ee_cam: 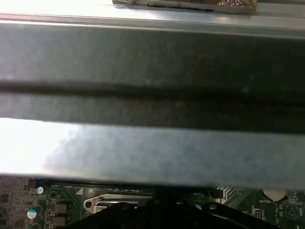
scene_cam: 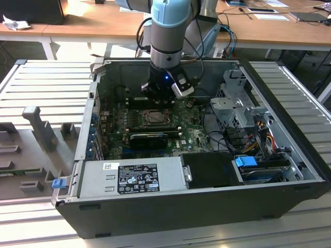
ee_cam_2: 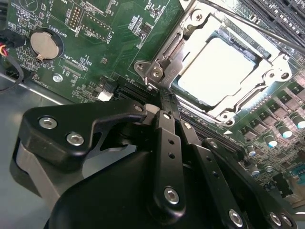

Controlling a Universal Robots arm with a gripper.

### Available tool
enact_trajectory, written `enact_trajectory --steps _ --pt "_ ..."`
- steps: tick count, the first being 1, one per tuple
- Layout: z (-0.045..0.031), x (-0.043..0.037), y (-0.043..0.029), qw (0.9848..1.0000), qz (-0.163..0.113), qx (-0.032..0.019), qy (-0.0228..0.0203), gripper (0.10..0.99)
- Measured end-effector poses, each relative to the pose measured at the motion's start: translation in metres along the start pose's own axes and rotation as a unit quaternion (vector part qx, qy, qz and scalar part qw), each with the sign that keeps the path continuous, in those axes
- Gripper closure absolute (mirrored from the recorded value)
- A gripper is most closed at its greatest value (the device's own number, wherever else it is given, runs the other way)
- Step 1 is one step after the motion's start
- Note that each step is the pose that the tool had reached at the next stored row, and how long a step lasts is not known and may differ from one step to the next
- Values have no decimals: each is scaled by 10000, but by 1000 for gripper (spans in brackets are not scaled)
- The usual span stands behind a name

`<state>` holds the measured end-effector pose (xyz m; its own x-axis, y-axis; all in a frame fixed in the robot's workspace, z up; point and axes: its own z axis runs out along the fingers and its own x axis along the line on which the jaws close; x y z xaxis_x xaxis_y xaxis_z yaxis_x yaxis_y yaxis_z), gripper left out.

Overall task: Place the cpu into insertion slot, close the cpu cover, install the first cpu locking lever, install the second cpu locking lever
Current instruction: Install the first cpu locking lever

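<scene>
Black linkage of the gripper fills the foreground of the second wrist view, its fingers drawn narrow together and holding nothing, their tips just beside a corner of the insertion slot. Inside that slot lies the cpu, its pale top bright, with the cpu cover lying down around it. In the exterior view the gripper hangs inside the open computer case, above the green motherboard.

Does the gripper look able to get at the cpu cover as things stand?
Probably yes: the gripper sits right at the edge of the cpu cover, which lies down over the cpu, with nothing between them.
</scene>
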<state>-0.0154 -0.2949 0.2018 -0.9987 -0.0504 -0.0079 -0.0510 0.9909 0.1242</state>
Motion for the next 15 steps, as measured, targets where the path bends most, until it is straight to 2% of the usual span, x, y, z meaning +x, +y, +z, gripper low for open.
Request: enact_trajectory --steps 7,10,11,13,15 --pt "9 0 -3 10000 0 -40 -3 980" --pt "-99 -1 10 10000 0 -39 -3 980" --pt "-209 -2 24 10000 -1 -39 -2 980" --pt "-215 1 -26 10000 0 -38 -2 980" --pt "-216 1 -33 10000 0 -38 -2 980"
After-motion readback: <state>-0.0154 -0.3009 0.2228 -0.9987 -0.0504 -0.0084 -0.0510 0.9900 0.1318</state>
